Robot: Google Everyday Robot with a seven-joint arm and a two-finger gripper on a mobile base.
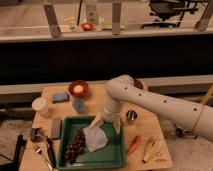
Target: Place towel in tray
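Observation:
A pale blue-white towel [95, 138] lies crumpled in the middle of the green tray [114, 159] on the wooden table. A bunch of dark grapes [75, 146] lies in the tray to the towel's left. My gripper [106, 121] hangs on the white arm [150, 102] just above the towel's upper edge, over the tray's back half. Its yellowish fingers [95, 120] point down toward the towel.
Around the tray: an orange bowl [78, 89], a blue sponge [60, 97], a blue cup [78, 105], a white cup [39, 106], a metal cup [131, 116], a red item [134, 144], a yellowish item [149, 148], and dark tools [47, 150] at the left front.

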